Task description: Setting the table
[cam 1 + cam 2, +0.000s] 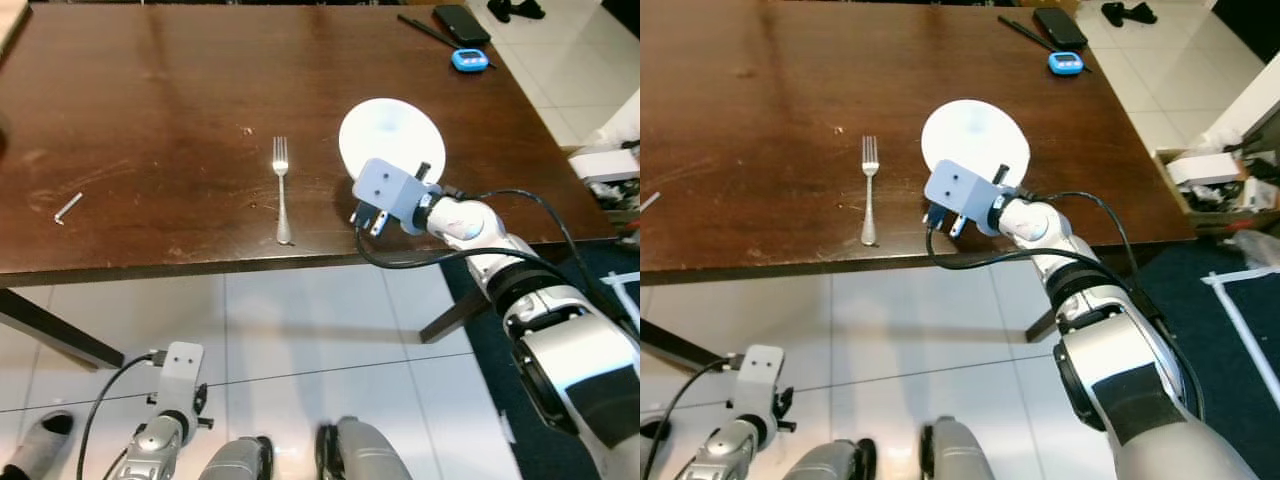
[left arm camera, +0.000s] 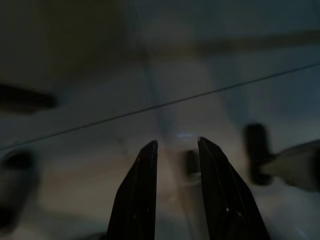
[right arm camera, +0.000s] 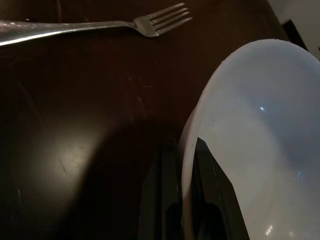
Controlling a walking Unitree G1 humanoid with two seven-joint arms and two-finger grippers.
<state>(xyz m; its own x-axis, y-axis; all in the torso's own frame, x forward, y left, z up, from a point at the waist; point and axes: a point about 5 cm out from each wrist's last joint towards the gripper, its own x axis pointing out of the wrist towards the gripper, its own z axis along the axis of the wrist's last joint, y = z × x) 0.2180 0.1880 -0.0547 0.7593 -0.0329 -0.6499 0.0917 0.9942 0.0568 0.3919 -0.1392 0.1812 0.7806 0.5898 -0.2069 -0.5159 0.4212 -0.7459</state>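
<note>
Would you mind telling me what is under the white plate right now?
One finger of the right gripper sits under the white plate's near rim, the jaws clamping that rim. Beyond lies the wooden table; whatever the plate covers there is hidden.

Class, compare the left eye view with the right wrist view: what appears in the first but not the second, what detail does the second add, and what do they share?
Left eye view alone: a hex key, a blue timer, a black phone, the idle left end effector low over floor tiles.

Right wrist view alone: one finger above the white plate rim and the other under it.

Shared: plate, fork, dark wooden table, right end effector.
</note>
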